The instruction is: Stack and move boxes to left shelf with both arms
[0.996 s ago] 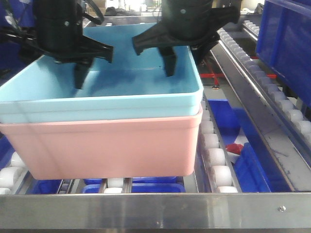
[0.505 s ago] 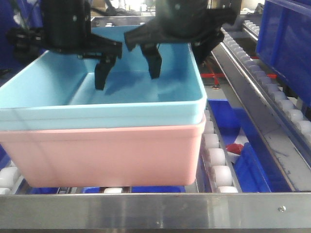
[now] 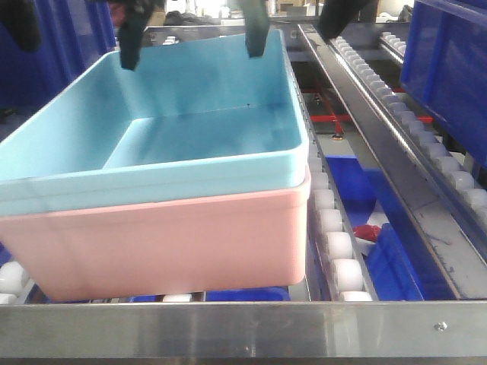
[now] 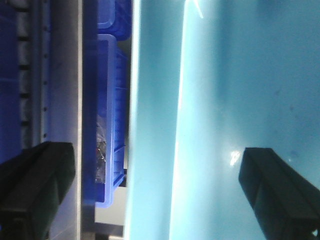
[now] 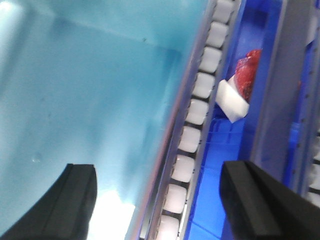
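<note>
The light blue box point(image 3: 190, 129) sits nested inside the salmon pink box point(image 3: 167, 243), and the stack rests on the white rollers point(image 3: 338, 251) of the left shelf, behind its steel front bar point(image 3: 243, 327). My left gripper point(image 3: 76, 30) hangs open at the top of the front view, above the stack's far left rim. In the left wrist view it point(image 4: 157, 192) straddles the blue box's wall point(image 4: 155, 125) without touching. My right gripper point(image 3: 295, 26) is open above the far right rim. In its wrist view it point(image 5: 160, 200) spans the blue wall point(image 5: 100, 100) and a roller row point(image 5: 190, 140).
Dark blue bins point(image 3: 396, 266) lie below the rack, one beside the stack's left wall point(image 4: 107, 125). A larger dark blue bin point(image 3: 449, 68) stands at the right on a second roller lane point(image 3: 426, 144). A red and white object point(image 5: 240, 85) lies in a lower bin.
Both grippers have risen out of the light blue box to the top of the front view. The stack stays on the rollers, turned slightly.
</note>
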`<act>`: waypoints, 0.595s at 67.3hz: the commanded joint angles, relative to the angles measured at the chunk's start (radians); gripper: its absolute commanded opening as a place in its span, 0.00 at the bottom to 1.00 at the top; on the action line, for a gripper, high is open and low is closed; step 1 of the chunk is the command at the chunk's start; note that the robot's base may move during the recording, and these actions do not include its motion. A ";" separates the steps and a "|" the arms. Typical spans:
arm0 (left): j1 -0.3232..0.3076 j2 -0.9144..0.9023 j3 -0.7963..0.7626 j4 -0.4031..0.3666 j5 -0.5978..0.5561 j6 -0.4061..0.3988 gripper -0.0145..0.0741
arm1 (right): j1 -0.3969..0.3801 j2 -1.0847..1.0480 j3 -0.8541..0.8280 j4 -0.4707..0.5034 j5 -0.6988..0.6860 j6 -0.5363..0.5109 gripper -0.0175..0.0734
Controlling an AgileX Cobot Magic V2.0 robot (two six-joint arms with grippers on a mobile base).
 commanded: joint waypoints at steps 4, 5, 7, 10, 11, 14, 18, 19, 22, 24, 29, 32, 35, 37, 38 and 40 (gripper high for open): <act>-0.023 -0.111 -0.036 0.032 -0.003 0.030 0.74 | 0.002 -0.104 -0.036 -0.041 -0.025 -0.003 0.65; -0.026 -0.116 -0.036 0.030 -0.001 0.032 0.73 | 0.002 -0.112 -0.036 -0.041 -0.025 -0.003 0.63; -0.033 -0.127 -0.036 0.027 -0.001 0.038 0.69 | 0.002 -0.119 -0.036 -0.041 -0.025 -0.003 0.58; -0.043 -0.143 -0.036 0.018 -0.001 0.055 0.59 | 0.002 -0.131 -0.036 -0.041 -0.021 -0.003 0.48; -0.047 -0.150 -0.034 0.018 -0.001 0.057 0.57 | 0.002 -0.134 -0.035 -0.041 -0.019 -0.003 0.45; -0.058 -0.159 -0.032 0.018 -0.001 0.064 0.48 | 0.002 -0.145 -0.034 -0.041 -0.013 -0.003 0.36; -0.074 -0.171 -0.024 0.022 -0.003 0.071 0.34 | 0.002 -0.153 -0.031 -0.041 0.002 -0.003 0.27; -0.077 -0.173 -0.017 0.025 -0.003 0.073 0.29 | 0.002 -0.154 -0.029 -0.041 0.004 -0.003 0.25; -0.081 -0.178 -0.002 0.032 -0.008 0.075 0.20 | 0.002 -0.161 -0.019 -0.041 0.005 -0.003 0.25; -0.086 -0.180 0.014 0.042 -0.015 0.075 0.14 | 0.002 -0.165 -0.009 -0.042 0.003 -0.003 0.26; -0.085 -0.184 0.058 0.049 -0.039 0.075 0.17 | 0.002 -0.179 0.032 -0.042 -0.021 -0.003 0.25; -0.085 -0.188 0.088 0.049 -0.059 0.075 0.17 | 0.002 -0.189 0.059 -0.042 -0.045 -0.003 0.25; -0.085 -0.194 0.114 0.049 -0.086 0.075 0.17 | 0.002 -0.203 0.095 -0.042 -0.079 -0.003 0.25; -0.085 -0.199 0.136 0.049 -0.108 0.075 0.17 | 0.002 -0.211 0.120 -0.042 -0.100 -0.003 0.25; -0.085 -0.201 0.149 0.049 -0.118 0.075 0.17 | 0.002 -0.216 0.130 -0.042 -0.115 -0.003 0.25; -0.085 -0.212 0.167 0.047 -0.140 0.075 0.17 | 0.002 -0.226 0.155 -0.042 -0.139 -0.003 0.25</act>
